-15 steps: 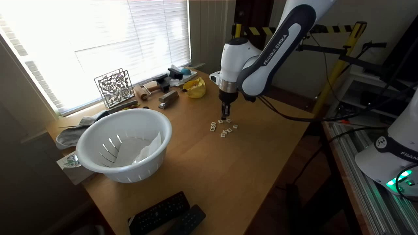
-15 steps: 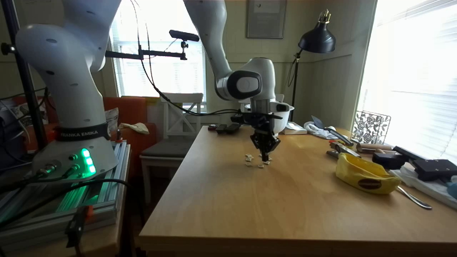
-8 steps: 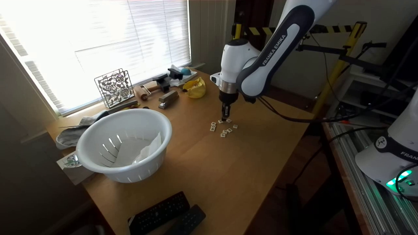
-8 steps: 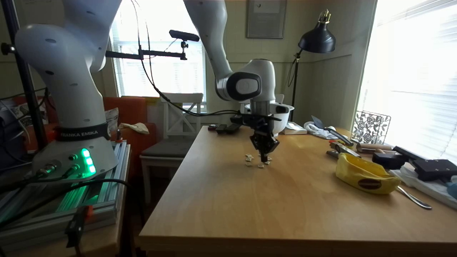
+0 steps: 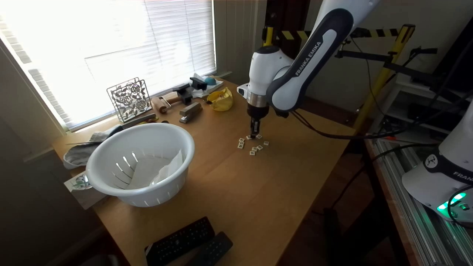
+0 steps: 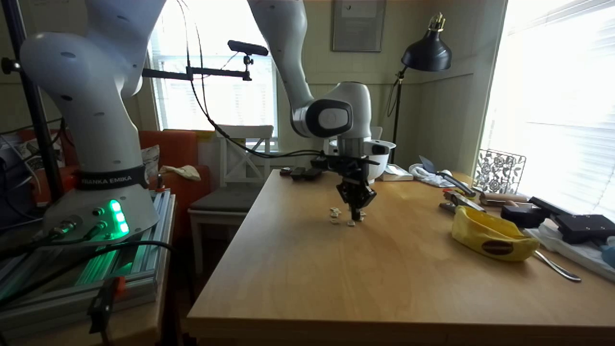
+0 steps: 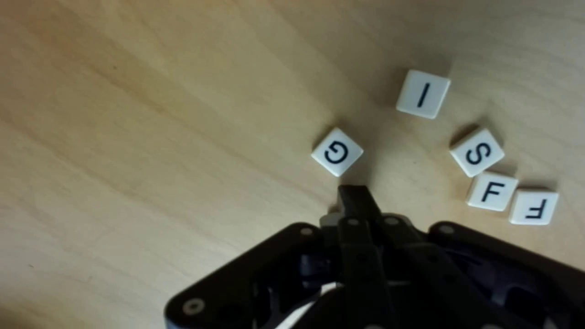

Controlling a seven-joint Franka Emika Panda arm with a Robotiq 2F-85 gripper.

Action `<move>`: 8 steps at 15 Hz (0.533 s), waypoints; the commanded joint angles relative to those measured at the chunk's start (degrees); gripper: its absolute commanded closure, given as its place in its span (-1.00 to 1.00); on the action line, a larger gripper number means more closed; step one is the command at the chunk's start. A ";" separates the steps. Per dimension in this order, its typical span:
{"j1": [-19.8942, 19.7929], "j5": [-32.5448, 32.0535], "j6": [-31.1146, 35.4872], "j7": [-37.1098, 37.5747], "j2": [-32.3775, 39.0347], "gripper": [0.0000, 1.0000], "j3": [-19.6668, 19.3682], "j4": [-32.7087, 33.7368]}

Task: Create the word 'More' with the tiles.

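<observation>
Tiles [image 5: 252,153] Lay on Table [image 5: 236,199]

In an exterior view, the bowl [image 5: 157,197] stood left of them, remotes [image 5: 181,240] before it, a stapler [image 5: 190,112] behind. In the wrist view, the G tile [image 7: 337,152] lay left of the I tile [image 7: 423,94].

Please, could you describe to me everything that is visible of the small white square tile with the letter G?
The small white square tile looks like smooth plastic, with a black letter G and slim side edges. In the wrist view it lies flat on the pale wooden table, letter up, turned like a diamond, one corner toward the closed black claw. A narrow gap shows between tile and claw. Nothing but the table seems to touch it.
</observation>
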 commanded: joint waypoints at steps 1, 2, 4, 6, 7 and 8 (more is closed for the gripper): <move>-0.95 -0.01 0.75 -3.13 2.12 1.00 1.02 1.94; -0.58 -0.68 0.66 -3.72 2.37 1.00 0.72 2.23; -0.12 -1.97 0.55 -5.30 2.68 1.00 0.27 2.61; 0.36 -3.37 0.54 -6.86 2.93 1.00 -0.25 2.84; 0.49 -4.13 0.62 -7.64 3.03 1.00 -0.42 2.94; 0.59 -4.98 0.80 -8.44 3.11 1.00 -0.57 3.02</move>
